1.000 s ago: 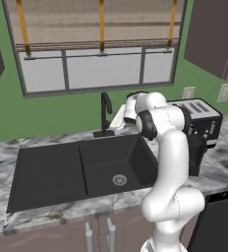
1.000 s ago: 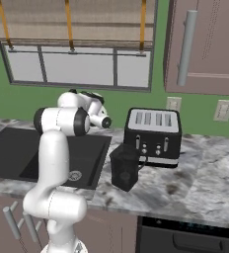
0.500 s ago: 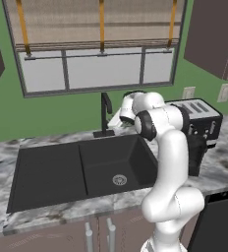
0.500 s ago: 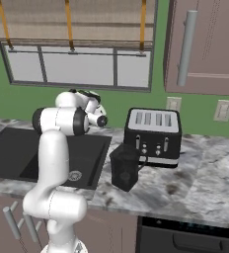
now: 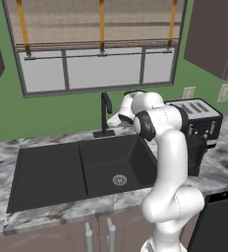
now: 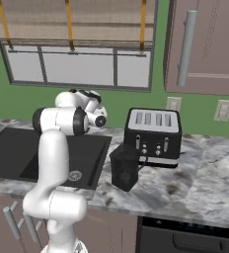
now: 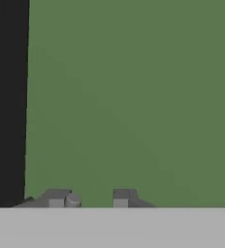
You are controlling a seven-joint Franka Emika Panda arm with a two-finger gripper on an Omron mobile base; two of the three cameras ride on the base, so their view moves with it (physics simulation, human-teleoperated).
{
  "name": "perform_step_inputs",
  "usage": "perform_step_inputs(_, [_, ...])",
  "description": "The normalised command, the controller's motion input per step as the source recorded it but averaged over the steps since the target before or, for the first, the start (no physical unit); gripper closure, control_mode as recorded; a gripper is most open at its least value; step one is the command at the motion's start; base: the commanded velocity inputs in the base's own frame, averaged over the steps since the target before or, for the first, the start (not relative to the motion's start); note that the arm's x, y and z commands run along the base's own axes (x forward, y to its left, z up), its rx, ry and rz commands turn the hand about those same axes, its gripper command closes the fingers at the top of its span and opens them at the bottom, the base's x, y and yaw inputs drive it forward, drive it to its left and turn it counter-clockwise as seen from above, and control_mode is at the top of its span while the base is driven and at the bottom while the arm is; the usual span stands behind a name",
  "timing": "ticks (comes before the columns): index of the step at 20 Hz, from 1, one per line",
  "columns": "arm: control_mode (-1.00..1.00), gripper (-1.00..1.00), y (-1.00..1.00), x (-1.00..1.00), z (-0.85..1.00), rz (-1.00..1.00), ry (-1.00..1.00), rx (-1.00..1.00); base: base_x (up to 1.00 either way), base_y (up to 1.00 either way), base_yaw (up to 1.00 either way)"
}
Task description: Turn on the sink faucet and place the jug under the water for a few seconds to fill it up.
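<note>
The thin black sink faucet (image 5: pixel 105 112) stands behind the black single-basin sink (image 5: pixel 47 172), and no water runs from it. My gripper (image 5: pixel 112 121) hangs just right of the faucet post, low near its base. In the hand view the gripper (image 7: pixel 88 199) is open, with green wall showing between the fingertips (image 7: pixel 56 198); the faucet (image 7: pixel 7 97) is a dark vertical band at the left edge, outside the fingers. The dark jug (image 6: pixel 125 166) stands on the counter in front of the toaster, partly hidden behind my arm as the jug (image 5: pixel 197 156) in the left base view.
A black toaster (image 6: pixel 153 135) sits on the marble counter (image 6: pixel 200 183) right of the sink, close behind the jug. A window with a blind (image 5: pixel 99 49) spans the green wall above the faucet. Dark cabinets (image 6: pixel 205 44) hang at the upper right.
My hand has crept a little to the left and down, closer to the faucet post. The jug and toaster have not moved.
</note>
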Motion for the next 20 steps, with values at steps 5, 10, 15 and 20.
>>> perform_step_inputs(5, [-1.00,1.00,-0.91,0.17,-0.02,-0.16,0.18,0.23,0.00,0.00,0.00])
perform_step_inputs(10, [-1.00,1.00,-1.00,0.05,-0.22,-0.18,0.25,0.29,0.00,0.00,0.00])
perform_step_inputs(15, [-1.00,1.00,-1.00,0.02,-0.36,-0.18,0.28,0.33,0.00,0.00,0.00])
perform_step_inputs(20, [-1.00,1.00,-1.00,0.00,-0.31,-0.18,0.26,0.26,0.00,0.00,0.00])
